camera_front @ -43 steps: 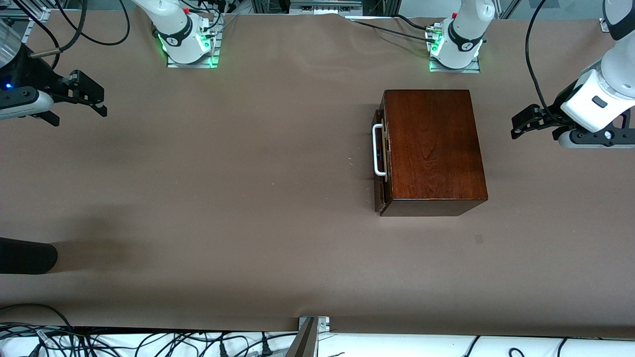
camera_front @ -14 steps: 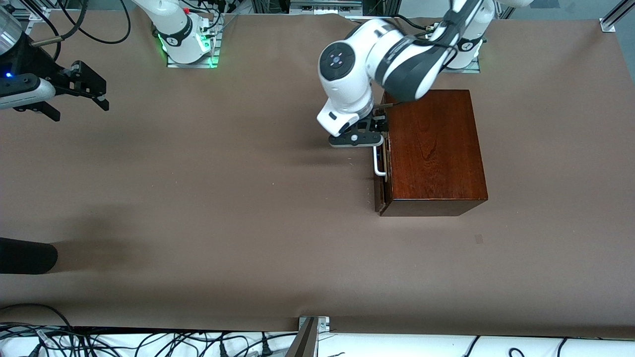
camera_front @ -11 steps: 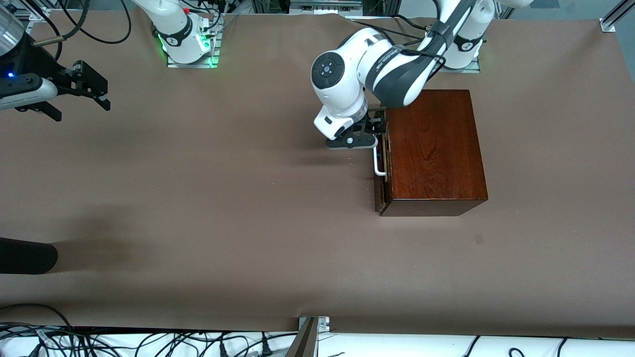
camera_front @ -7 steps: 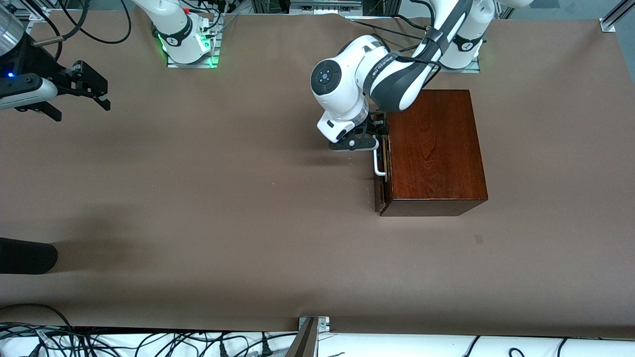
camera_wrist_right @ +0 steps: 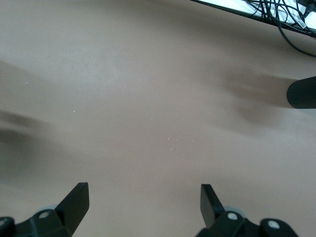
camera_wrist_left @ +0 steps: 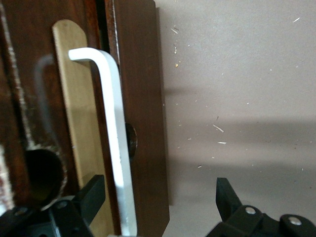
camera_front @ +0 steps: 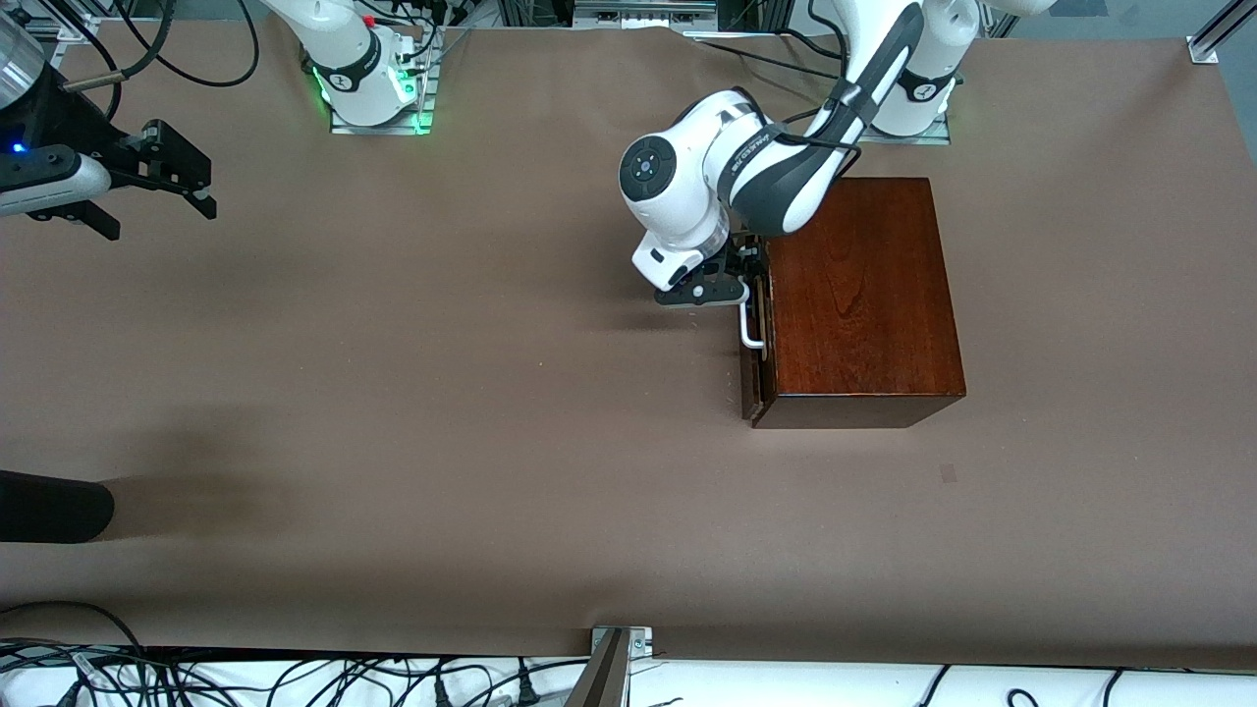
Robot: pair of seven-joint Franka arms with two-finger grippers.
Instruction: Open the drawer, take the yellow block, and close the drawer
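Nothing really readable here. The left arm (camera_front: pixel 786 172) has a line of pale lettering on a dark grey band, but it's too tiny to make out. No other labels, numbers or signs show anywhere.

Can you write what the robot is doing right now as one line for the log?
left tool: open, straddling white handle | drawer: nearly shut | yellow block: unseen | right tool: open, waiting over table

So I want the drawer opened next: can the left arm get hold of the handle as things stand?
Probably yes. The left gripper is open, its fingers straddling the white handle of the drawer.
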